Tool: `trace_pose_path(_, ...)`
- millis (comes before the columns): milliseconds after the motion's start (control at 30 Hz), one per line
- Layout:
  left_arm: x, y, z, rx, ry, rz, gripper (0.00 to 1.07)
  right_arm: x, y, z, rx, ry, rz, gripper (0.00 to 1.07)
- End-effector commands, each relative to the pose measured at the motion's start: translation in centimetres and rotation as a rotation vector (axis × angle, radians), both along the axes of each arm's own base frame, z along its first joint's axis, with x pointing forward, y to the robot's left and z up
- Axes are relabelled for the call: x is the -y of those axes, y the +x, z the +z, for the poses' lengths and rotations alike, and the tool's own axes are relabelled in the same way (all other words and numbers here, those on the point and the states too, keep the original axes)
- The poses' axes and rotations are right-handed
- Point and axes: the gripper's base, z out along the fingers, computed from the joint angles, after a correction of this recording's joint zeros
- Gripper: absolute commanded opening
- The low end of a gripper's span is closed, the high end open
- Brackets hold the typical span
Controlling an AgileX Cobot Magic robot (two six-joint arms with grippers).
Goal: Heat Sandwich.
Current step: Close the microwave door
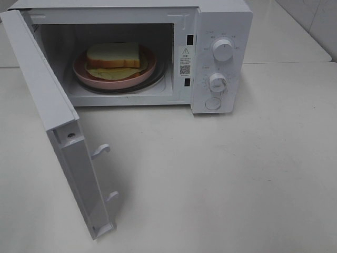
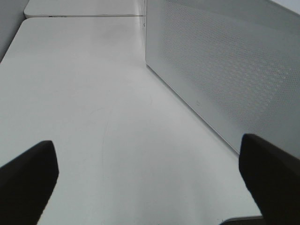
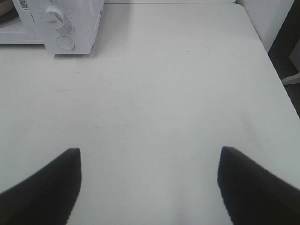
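One sandwich of thick white bread lies on a round pink plate inside the white microwave, which stands at the far side of the pale table. The plate rests on the turntable in the middle of the cavity. The microwave's door hangs wide open, swung out toward the near left, and its two latch hooks point right. Right of the cavity, the control panel carries an upper knob and a lower knob above a round button. My left pincer hovers over bare table with its jaws wide apart and nothing between them, the door's dotted face just beside it. My right pincer is likewise spread and empty above the tabletop, well apart from the microwave's control panel.
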Motion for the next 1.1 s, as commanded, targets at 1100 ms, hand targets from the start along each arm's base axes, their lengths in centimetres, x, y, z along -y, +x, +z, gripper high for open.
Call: trace_pose_path(1100,0.02,-0.33,-0.07,0.029,-0.006,-0.004,1.05,-0.08,-0.27,0.03,0.044,0.006,-0.002,0.76)
